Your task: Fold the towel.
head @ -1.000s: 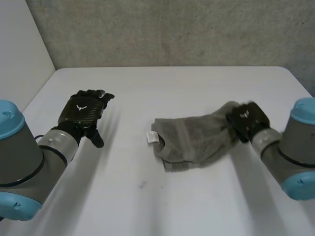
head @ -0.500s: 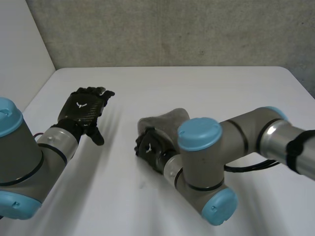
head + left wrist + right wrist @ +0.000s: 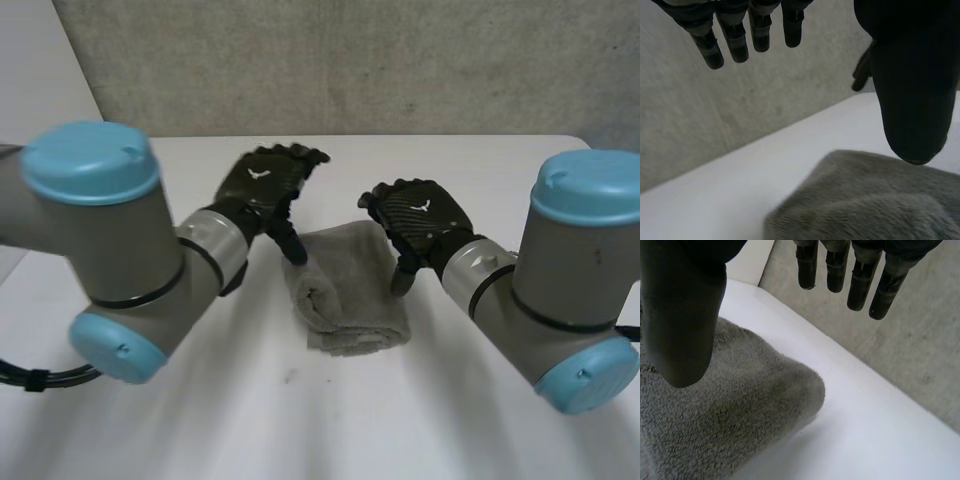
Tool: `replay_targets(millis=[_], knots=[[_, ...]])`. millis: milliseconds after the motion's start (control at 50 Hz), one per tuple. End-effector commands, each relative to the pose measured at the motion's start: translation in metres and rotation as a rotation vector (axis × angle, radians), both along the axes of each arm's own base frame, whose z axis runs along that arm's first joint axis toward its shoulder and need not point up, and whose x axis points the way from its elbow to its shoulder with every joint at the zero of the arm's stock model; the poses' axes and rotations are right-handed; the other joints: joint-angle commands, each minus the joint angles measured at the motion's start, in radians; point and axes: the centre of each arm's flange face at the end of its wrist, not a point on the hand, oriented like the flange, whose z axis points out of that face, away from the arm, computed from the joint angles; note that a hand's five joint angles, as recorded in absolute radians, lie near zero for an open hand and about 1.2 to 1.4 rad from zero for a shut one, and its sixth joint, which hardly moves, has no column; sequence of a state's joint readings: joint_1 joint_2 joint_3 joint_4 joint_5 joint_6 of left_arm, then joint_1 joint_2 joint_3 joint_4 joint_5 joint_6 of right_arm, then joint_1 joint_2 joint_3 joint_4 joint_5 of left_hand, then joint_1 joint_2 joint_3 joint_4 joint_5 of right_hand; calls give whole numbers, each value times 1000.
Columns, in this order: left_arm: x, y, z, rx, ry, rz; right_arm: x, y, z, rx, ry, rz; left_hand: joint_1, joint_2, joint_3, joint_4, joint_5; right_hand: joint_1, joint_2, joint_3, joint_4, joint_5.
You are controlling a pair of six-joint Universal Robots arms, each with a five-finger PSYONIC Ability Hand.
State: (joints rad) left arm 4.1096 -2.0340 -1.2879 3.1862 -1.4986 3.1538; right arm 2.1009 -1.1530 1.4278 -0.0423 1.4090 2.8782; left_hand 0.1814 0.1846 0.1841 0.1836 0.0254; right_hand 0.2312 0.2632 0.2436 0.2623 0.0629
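Observation:
The grey towel (image 3: 345, 290) lies folded into a small bundle at the middle of the white table (image 3: 480, 170). My left hand (image 3: 262, 184) hovers at its far left corner, fingers straight and open, holding nothing. My right hand (image 3: 420, 215) hovers at the far right corner, also open and empty. In the left wrist view the towel (image 3: 865, 200) lies below my thumb (image 3: 912, 95) and the straight fingers (image 3: 740, 35). In the right wrist view the towel's rounded corner (image 3: 740, 410) lies under my thumb (image 3: 682, 310), with my fingers (image 3: 860, 275) spread above the table.
A grey wall (image 3: 350, 60) stands behind the table's far edge. Bare white tabletop surrounds the towel on all sides. My two arms reach in over the near part of the table.
The right hand carried the towel's right end over to the left, let go and drew back open. The left hand moved right to the towel's far left corner.

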Motion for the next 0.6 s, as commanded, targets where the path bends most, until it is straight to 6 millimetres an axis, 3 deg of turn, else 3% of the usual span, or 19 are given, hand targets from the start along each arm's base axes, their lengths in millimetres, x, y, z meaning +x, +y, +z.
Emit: replay_targets(millis=[20, 140, 280, 440, 520, 600], knots=[[-9, -18, -52, 126, -89, 78, 2, -25, -28, 187, -26, -7, 38, 35, 35, 36, 19, -57, -89, -69, -88, -63], [-8, -22, -91, 185, -164, 116, 9, -41, -57, 242, 6, -11, 38, 35, 35, 36, 19, -57, -89, -69, -88, -63], [-6, -20, -97, 203, -179, 120, 14, -49, -77, 256, 26, -16, 38, 35, 35, 36, 19, -57, -89, -69, -88, -63], [-3, -12, -94, 218, -173, 114, 13, -48, -74, 211, 77, -24, 35, 32, 32, 33, 17, -57, -89, -69, -88, -63], [-13, 6, -92, 211, -175, 67, 12, -47, -68, 198, 75, -22, 32, 29, 29, 30, 14, -57, -89, -69, -88, -63], [-18, 10, -89, 195, -180, 54, 13, -45, -60, 187, 69, -19, 29, 26, 26, 27, 11, -57, -89, -69, -88, -63]])
